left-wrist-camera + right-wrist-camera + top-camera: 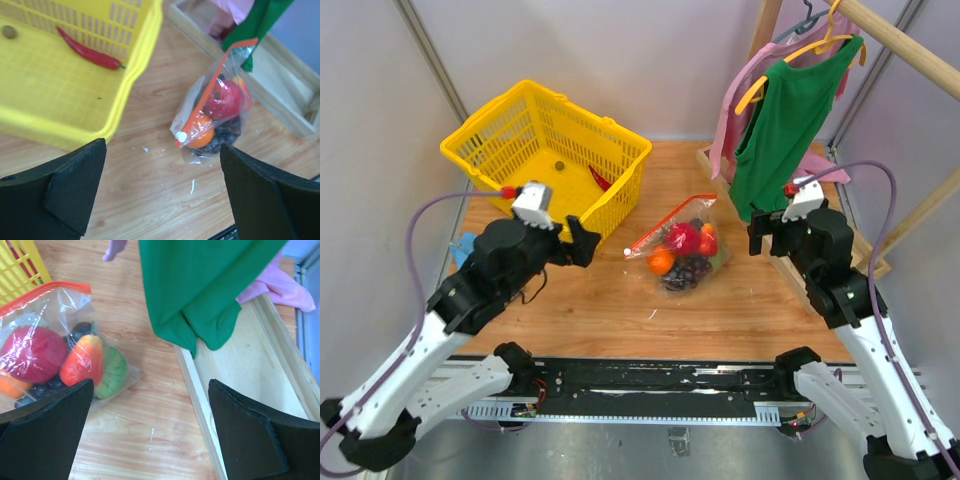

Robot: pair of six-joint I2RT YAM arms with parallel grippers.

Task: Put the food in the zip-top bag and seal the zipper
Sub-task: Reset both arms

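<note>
While the zip-top bag (pixel 648 243) lies on the surface (pixel 580 310) with food (pixel 682 240) inside, we see left fingers (pixel 75 190) and right fingers (pixel 45 435) spread wide. Both grip nothing.

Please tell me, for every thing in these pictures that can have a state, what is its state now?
zip-top bag: lying on its side, filled.
zipper: seems closed along the strip that shows.
food: inside the bag.
left claw: open, empty.
right claw: open, empty.
yellow basket: upright, holds a red chili.
green shirt: hanging up.
</note>
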